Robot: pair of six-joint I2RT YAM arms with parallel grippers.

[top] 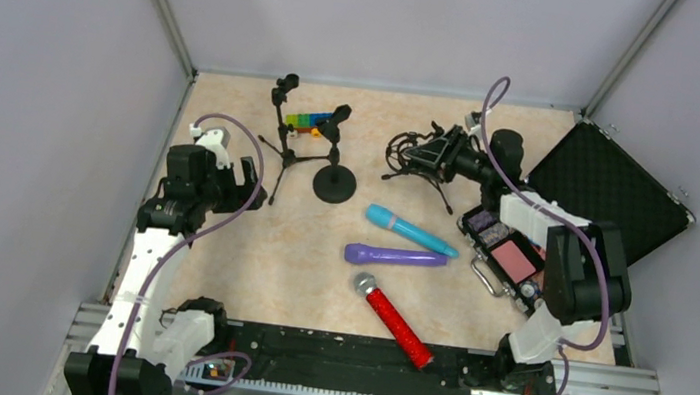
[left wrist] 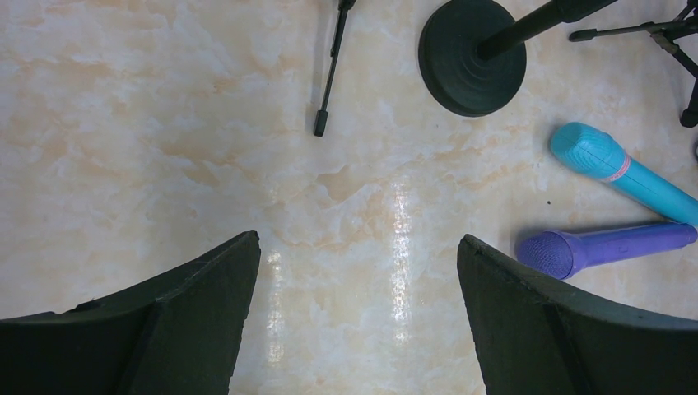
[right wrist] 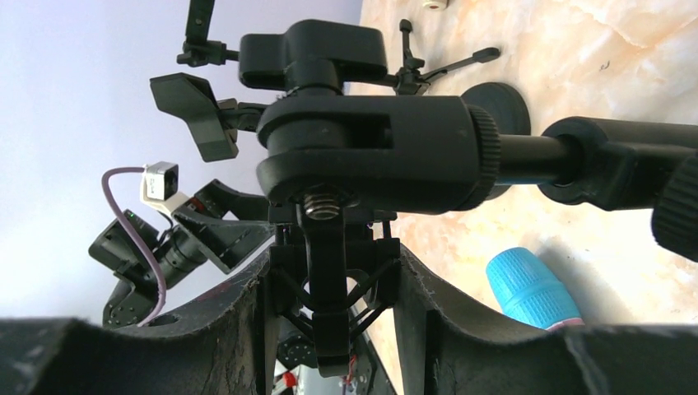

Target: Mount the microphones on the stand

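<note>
Three microphones lie on the table's middle: the light-blue one (top: 412,230), the purple one (top: 395,256) and the glittery red one with a silver head (top: 393,320). Three black stands are at the back: a tripod stand (top: 283,134), a round-base stand (top: 335,184) and a shock-mount stand (top: 412,153). My right gripper (top: 444,155) is shut on that stand's shock mount (right wrist: 333,284), its fingers (right wrist: 428,313) on both sides of it. My left gripper (left wrist: 358,247) is open and empty above bare table, left of the purple mic (left wrist: 605,247) and the light-blue mic (left wrist: 625,174).
An open black case (top: 610,184) lies at the right edge, with a small box with a pink pad (top: 510,257) beside it. A colourful toy (top: 307,124) sits behind the stands. The round base (left wrist: 472,53) and a tripod leg (left wrist: 329,74) lie ahead of my left gripper.
</note>
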